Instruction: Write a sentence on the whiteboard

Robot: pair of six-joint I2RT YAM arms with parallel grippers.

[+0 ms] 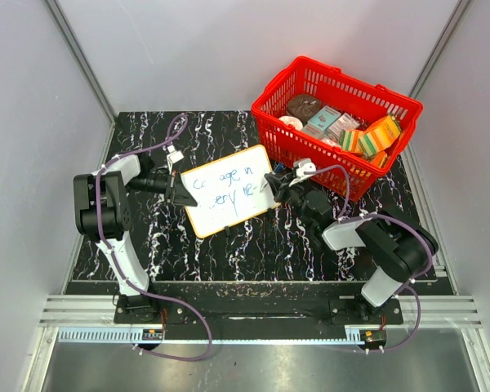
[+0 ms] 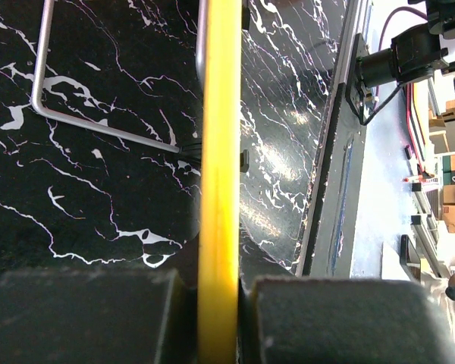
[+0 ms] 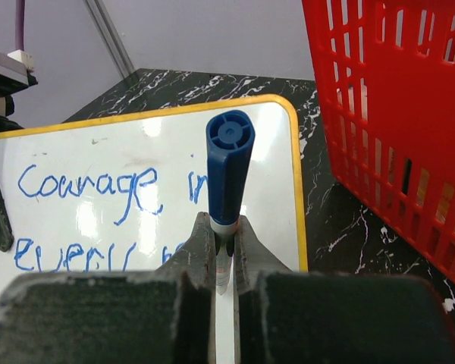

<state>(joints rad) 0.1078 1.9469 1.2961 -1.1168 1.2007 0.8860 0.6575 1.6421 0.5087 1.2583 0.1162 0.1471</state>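
The whiteboard (image 1: 247, 162), white with a yellow-orange rim, stands tilted at the table's middle. The sentence (image 1: 225, 186) runs across it in blue, two lines, the first reading "Courage in" (image 3: 91, 186). My left gripper (image 1: 184, 194) is shut on the board's left edge. In the left wrist view the yellow rim (image 2: 218, 152) runs edge-on between the pads (image 2: 218, 284). My right gripper (image 1: 276, 184) hovers over the board's right side, shut on a blue-capped marker (image 3: 229, 163) that points its white writing end at the board (image 3: 136, 148). The marker's tip sticks out beyond the jaws (image 3: 224, 243).
A red basket (image 1: 271, 106) with several boxed snacks stands right behind the board's right corner; its wall (image 3: 394, 114) is close beside the right gripper. A wire stand leg (image 2: 98, 125) lies under the board. Black marbled table (image 1: 253, 245) lies in front.
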